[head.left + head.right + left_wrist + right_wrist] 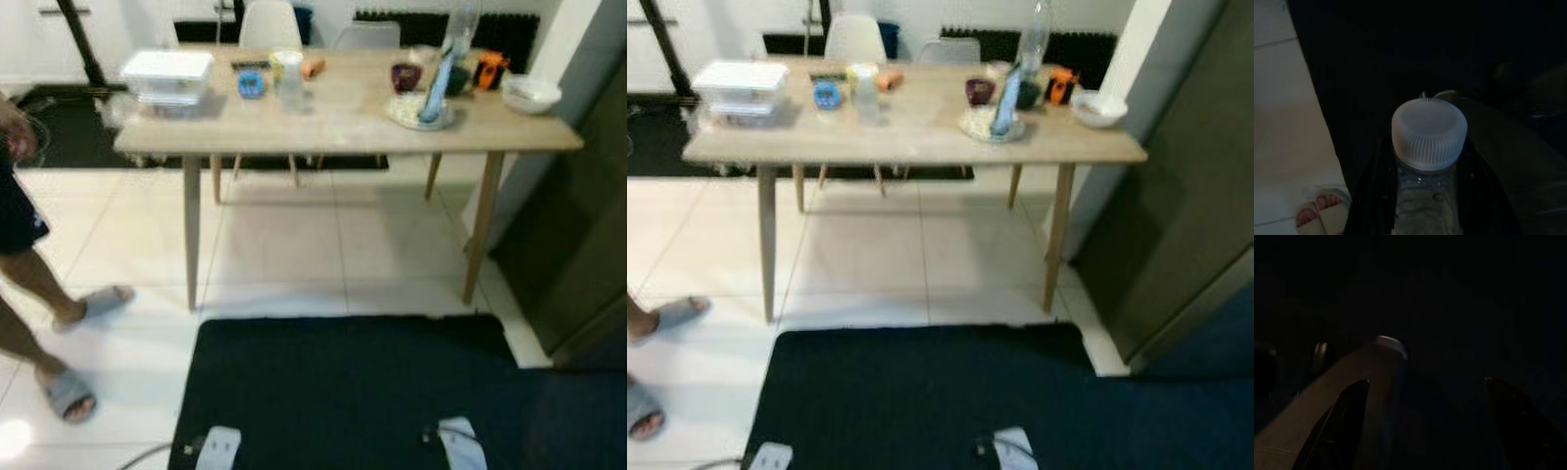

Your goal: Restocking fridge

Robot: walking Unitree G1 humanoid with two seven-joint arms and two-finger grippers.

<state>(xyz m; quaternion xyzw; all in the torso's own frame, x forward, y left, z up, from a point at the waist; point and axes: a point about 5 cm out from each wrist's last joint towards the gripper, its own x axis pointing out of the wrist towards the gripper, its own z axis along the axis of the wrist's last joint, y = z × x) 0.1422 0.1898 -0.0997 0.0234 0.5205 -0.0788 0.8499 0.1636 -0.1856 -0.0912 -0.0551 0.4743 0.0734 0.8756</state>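
The left gripper (1425,196) hangs low, its jaws tight around a water bottle (1428,147) with a white cap. The right gripper (1420,421) hangs with jaws wide apart. I think the robot is carrying the bottle and must next find the fridge, away from the surface (343,122).

Both head views look forward and down from standing height at a light wooden table (343,122) across white tiles, sharing it and a near dark rug (921,392). The left wrist camera sits close above a white-capped clear bottle (1429,132); the right wrist view is very dark.
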